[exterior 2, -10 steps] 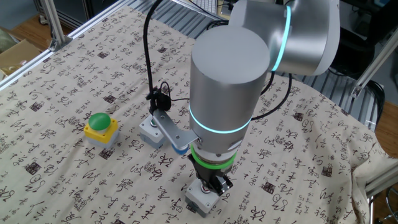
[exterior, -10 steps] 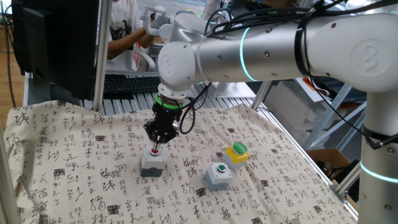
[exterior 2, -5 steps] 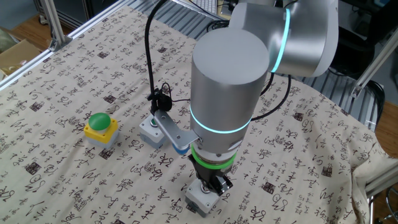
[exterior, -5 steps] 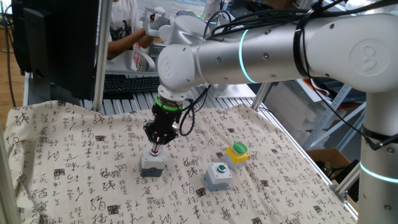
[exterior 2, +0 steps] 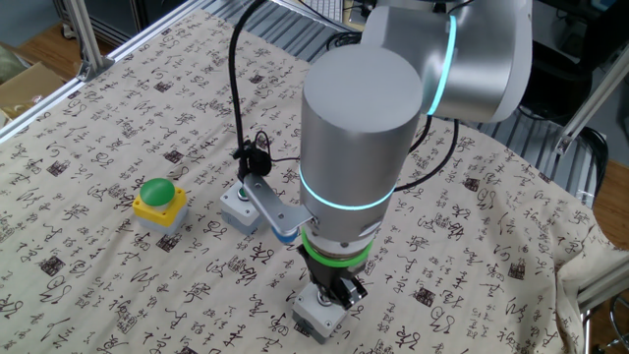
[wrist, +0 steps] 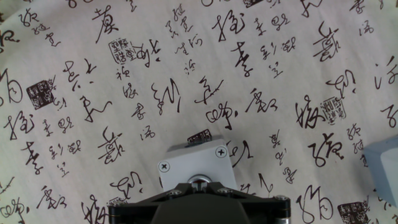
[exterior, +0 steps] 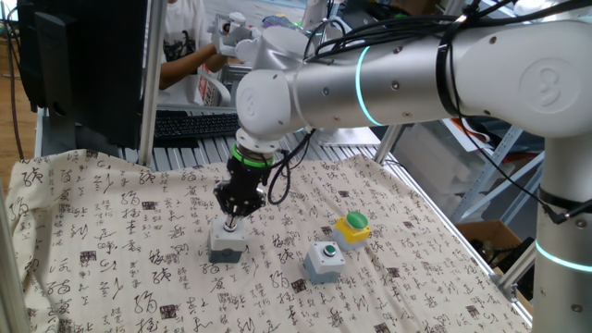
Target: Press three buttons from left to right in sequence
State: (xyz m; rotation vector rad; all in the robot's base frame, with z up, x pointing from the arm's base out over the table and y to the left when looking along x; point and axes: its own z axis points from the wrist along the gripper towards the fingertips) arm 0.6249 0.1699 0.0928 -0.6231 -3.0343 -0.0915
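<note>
Leftmost on the calligraphy-printed cloth (exterior: 111,250) sits the grey box with the red button (exterior: 228,242), and the gripper (exterior: 232,218) is directly on top of it, its tip meeting the button from above. From the other fixed view the same grey box (exterior 2: 316,315) shows plainly beneath the arm's wrist. In the hand view the box (wrist: 194,163) lies just under the black finger housing, with two lid screws showing and the button itself mostly covered. The fingers are pressed together.

To the right, and a little nearer the camera in the first fixed view, stands the grey box with the green button (exterior: 325,261), untouched and well apart from the gripper. Right of that and slightly farther back is the yellow box with the green-yellow domed cap (exterior: 352,228), also clear of the arm.

As a judgement, the task is in its first step: the arm is on the left button, either pressing it or about to release. The middle and right buttons are presumably left to do, in that order.
</note>
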